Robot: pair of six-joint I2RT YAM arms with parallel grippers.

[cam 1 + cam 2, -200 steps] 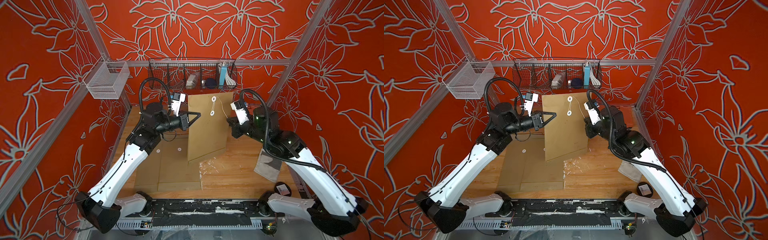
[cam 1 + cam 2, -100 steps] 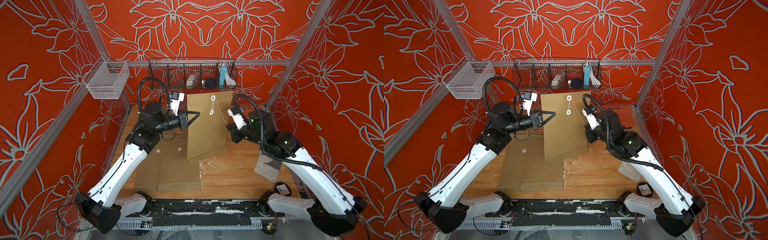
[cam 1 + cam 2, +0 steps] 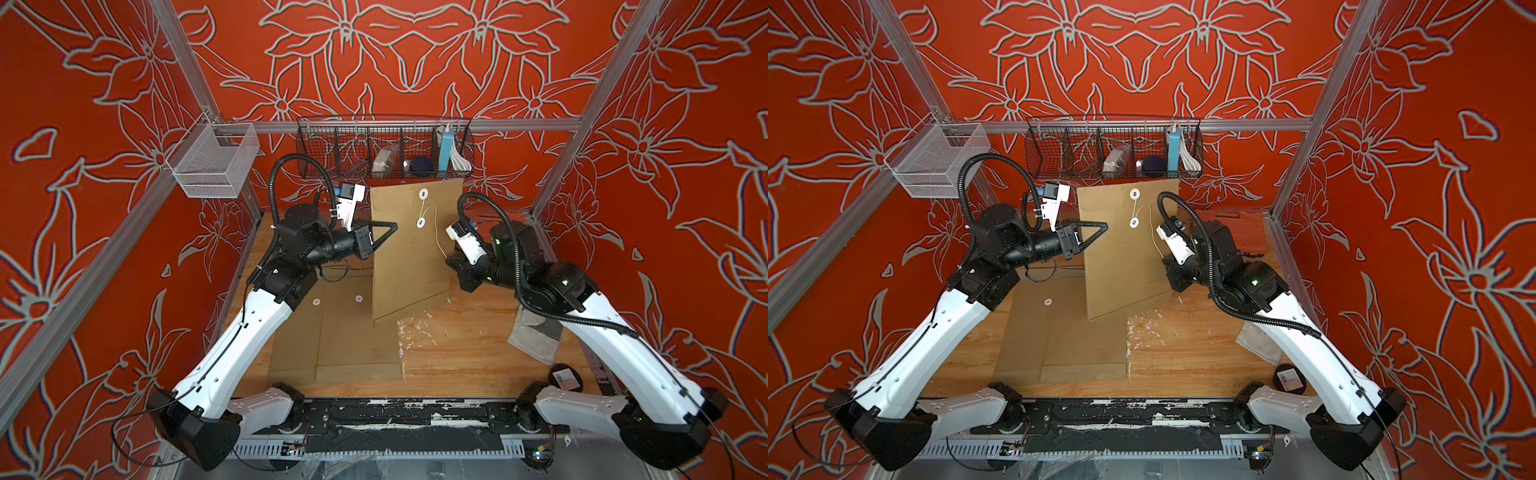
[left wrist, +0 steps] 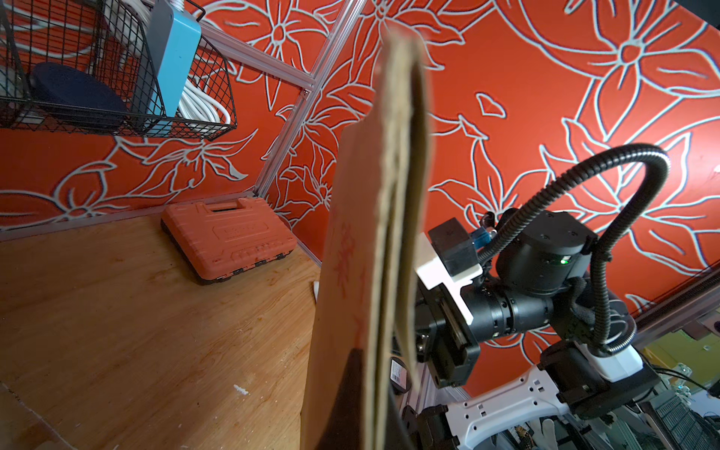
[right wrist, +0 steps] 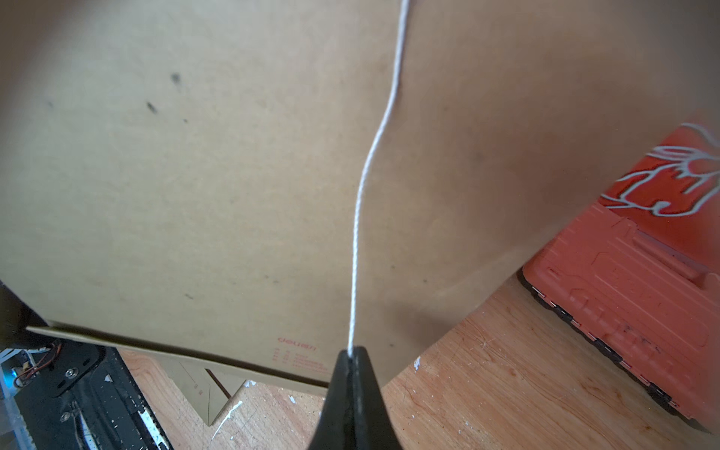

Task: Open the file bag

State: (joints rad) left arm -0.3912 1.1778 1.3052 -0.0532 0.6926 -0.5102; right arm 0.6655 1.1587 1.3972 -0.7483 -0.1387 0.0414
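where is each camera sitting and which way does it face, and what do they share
Top views: high at the front, looking down toward the back wall; both arms show, left pincer on the upright file bag.
Left wrist: on the left arm, looking along the bag's edge at the right arm; orange case beyond.
Right wrist: on the right arm, facing the bag's face; right pincer shut on the string.
Shared: both wrist views show bag and orange case.

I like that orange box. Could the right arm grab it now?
Probably not yet: the right arm's fingers are shut on the white string of the file bag. The orange box lies uncovered close by.
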